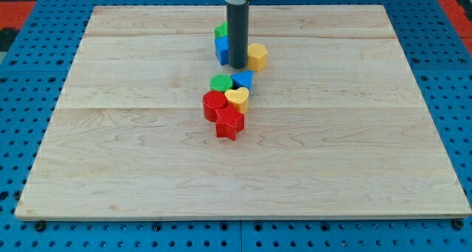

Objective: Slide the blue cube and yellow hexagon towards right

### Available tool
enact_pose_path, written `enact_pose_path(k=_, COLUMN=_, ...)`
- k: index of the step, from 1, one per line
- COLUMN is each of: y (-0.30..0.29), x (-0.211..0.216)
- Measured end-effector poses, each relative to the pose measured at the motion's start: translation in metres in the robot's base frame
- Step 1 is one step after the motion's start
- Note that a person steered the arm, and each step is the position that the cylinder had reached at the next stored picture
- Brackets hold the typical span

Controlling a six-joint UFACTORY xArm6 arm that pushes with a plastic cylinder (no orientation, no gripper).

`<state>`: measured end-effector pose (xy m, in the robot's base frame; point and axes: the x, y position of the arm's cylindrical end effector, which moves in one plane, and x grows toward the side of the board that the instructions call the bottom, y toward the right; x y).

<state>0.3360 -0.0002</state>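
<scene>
Tip of my bare rod, holding nothing, sits between blue cube and yellow hexagon, touching both, so a rightward shove catches only the hexagon; cube stays view-left of it.

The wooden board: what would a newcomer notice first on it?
First the dark rod, with my tip standing between the blue cube and the yellow hexagon near the view's top. Then, just below, a tight cluster: green block, blue block, yellow heart and two red blocks.
</scene>
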Motion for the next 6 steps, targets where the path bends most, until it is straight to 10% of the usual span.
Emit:
enact_pose_path(k=3, y=-0.103, x=-0.037)
enact_pose_path(k=6, y=0.063, x=-0.003)
